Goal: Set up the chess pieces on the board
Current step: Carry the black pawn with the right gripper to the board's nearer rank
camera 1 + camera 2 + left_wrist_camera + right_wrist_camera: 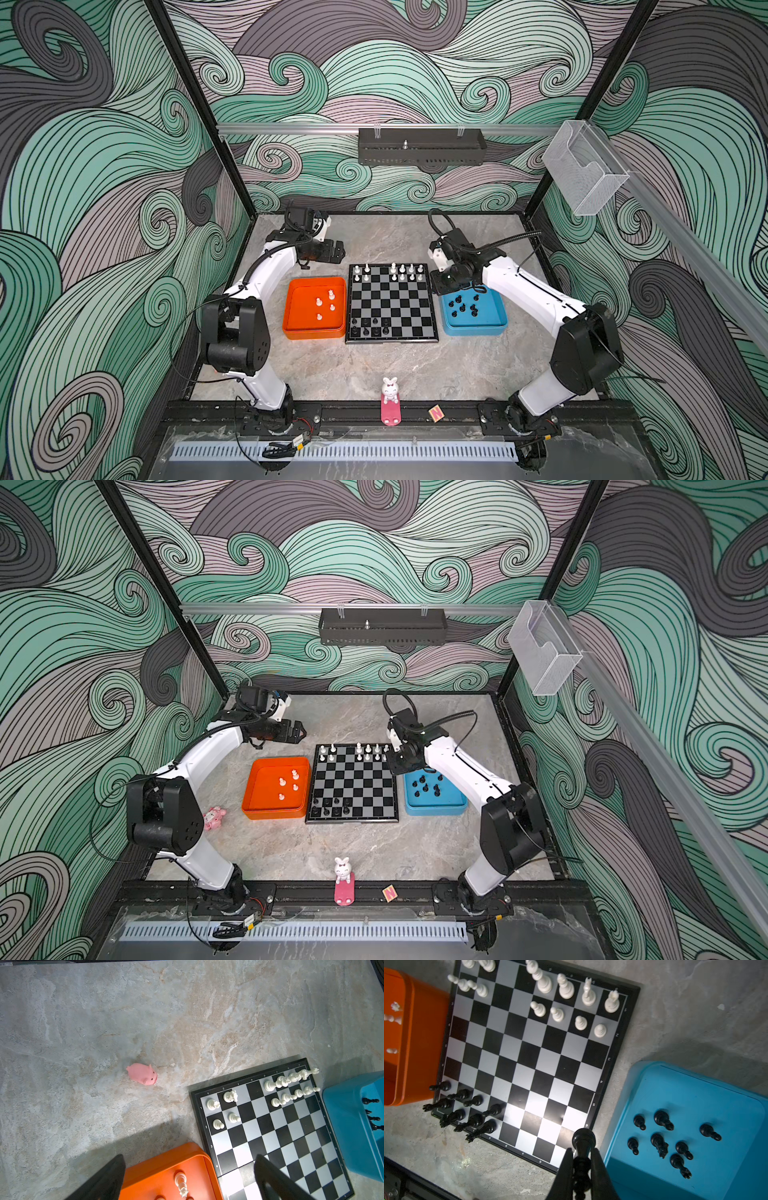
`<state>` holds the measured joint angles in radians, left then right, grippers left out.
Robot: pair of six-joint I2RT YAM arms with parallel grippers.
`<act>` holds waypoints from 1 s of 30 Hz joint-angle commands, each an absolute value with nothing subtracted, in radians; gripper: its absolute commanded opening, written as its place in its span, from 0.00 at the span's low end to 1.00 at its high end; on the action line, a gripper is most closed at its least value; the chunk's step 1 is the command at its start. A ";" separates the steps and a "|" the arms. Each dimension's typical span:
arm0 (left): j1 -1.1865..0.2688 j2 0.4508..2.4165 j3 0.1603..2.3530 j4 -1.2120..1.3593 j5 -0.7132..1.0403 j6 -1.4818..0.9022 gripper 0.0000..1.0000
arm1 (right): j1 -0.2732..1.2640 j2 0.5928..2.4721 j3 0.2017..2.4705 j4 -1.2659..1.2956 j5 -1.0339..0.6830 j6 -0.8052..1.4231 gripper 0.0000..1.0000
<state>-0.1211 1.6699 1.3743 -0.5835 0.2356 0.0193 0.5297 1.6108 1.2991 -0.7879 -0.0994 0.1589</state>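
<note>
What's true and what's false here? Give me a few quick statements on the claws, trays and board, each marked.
1. The right claw is shut on a black piece. True.
2. The left claw holds a white piece. False: it is open and empty.
3. The blue tray holds white pieces. False: loose black pieces lie in it.
4. Four white pieces sit in the orange tray. True.
5. Black pieces fill the board's two near rows. False: the black pieces on the board cluster at the corner beside the orange tray.
</note>
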 commanded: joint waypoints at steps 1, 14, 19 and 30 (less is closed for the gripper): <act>-0.131 1.667 1.380 -0.601 0.230 0.032 0.98 | 0.588 1.627 1.291 -0.812 -0.115 0.191 0.15; -0.132 1.663 1.375 -0.597 0.234 0.032 0.99 | 0.769 1.680 1.281 -0.793 -0.121 0.239 0.15; -0.133 1.657 1.374 -0.599 0.235 0.029 0.98 | 0.791 1.694 1.285 -0.793 -0.127 0.239 0.15; -0.132 1.658 1.374 -0.595 0.232 0.025 0.99 | 0.835 1.759 1.318 -0.783 -0.147 0.245 0.16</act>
